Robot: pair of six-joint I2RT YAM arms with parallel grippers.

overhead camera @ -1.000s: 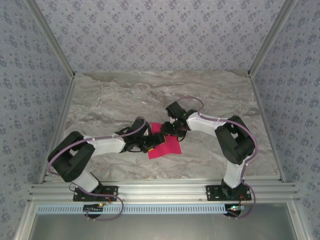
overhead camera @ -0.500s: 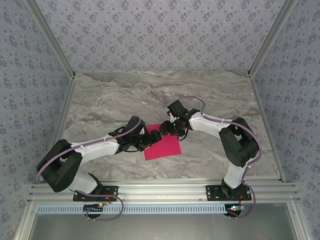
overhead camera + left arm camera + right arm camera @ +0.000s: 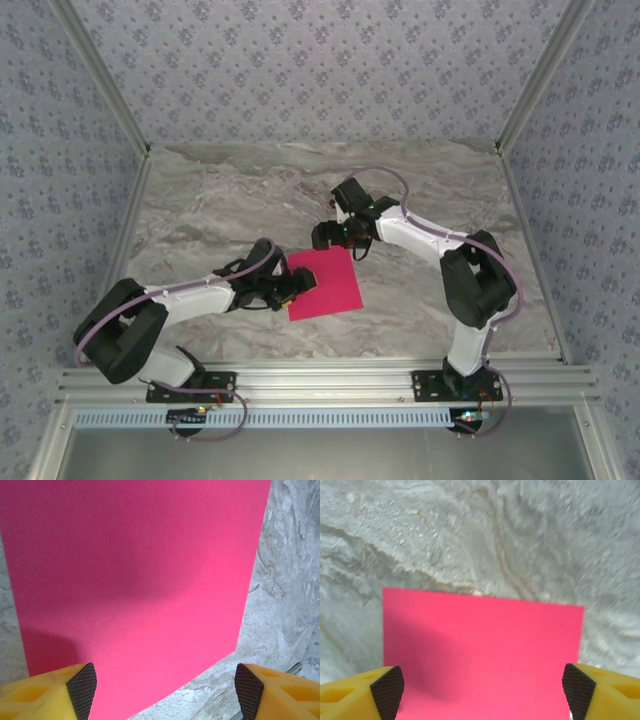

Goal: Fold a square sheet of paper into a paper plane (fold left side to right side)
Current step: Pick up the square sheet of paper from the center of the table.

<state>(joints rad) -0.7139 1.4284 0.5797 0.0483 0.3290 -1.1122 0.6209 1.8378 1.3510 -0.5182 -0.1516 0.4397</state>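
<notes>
Near edge: both arm bases sit on the rail [image 3: 320, 385]. Between the rail and the sheet [image 3: 328, 288] runs a bare strip of table [image 3: 200, 200].

Sheet: lies flat on the table, centre and slightly near, pink face up. It is turned a little off square to the rail. All four edges read straight, and no fold or lifted corner is visible.

Left gripper [image 3: 300, 282]: low at the sheet's left edge, about midway along it. In the wrist view the left gripper [image 3: 165, 692] has jaws spread wide, with one pad above pink paper and the other above bare marble. Nothing is held. Whether a pad touches the sheet cannot be told.

Right gripper [image 3: 335, 238]: at the sheet's far edge, near its middle. In the wrist view the right gripper [image 3: 482, 692] also stands wide, pads [image 3: 387, 690] apart over the paper. The sheet's far edge and two corners lie clear ahead on bare marble. Nothing is gripped.

Room: open table left, right and far of the sheet, up to the walls [image 3: 320, 70]. The two grippers stand near each other.
</notes>
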